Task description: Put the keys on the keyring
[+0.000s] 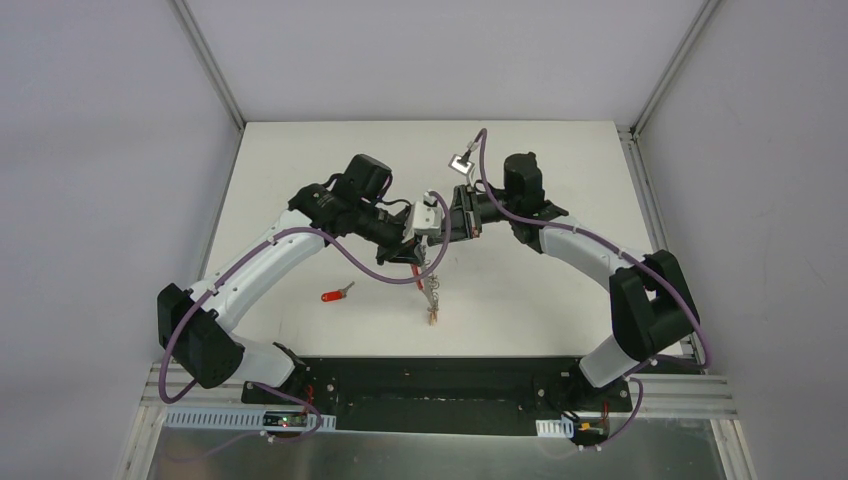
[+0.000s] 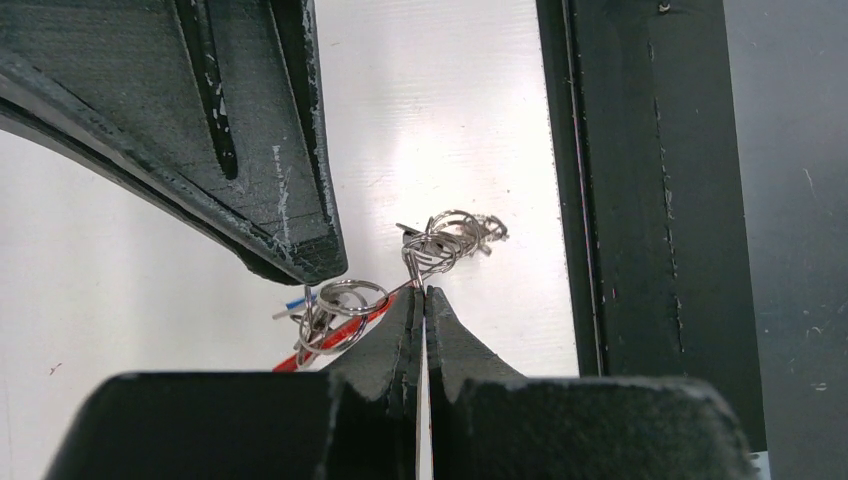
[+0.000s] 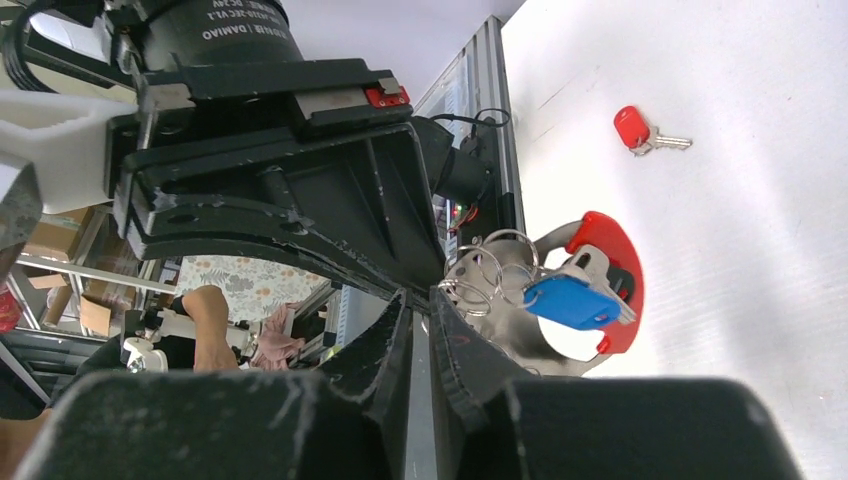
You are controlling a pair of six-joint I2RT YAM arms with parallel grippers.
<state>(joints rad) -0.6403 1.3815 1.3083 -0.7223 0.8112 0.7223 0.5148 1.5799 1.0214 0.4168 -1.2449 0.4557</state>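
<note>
Grey metal rings of the keyring (image 3: pixel 488 268) are bunched right at the tips of both claws; I can't separate one ring from another. Left claw (image 2: pixel 420 296) is fully closed, with a thin ring wire pinched at its tips. Right claw (image 3: pixel 421 298) has its jaws almost together, slim gap left. Whether a ring sits in that gap I can't tell.

From the top camera the two wrists cover the grip point, so only the lower part of the bunch shows. Whether its low end touches the surface (image 1: pixel 540 300) I can't tell either.

Writing: "DAMIAO" on the left wrist's motor housing (image 3: pixel 215 30); the rest of that label is too small to read.

Keyring hangs between the two claws over mid surface, long axis running from the claws toward the near edge. Its red band (image 3: pixel 620 250) curves outward with a blue tag (image 3: pixel 570 302) across it.

Red-headed key (image 1: pixel 335 294) lies apart on the surface, left of the bunch. Its blade points right and slightly away, head toward the arm bases.
</note>
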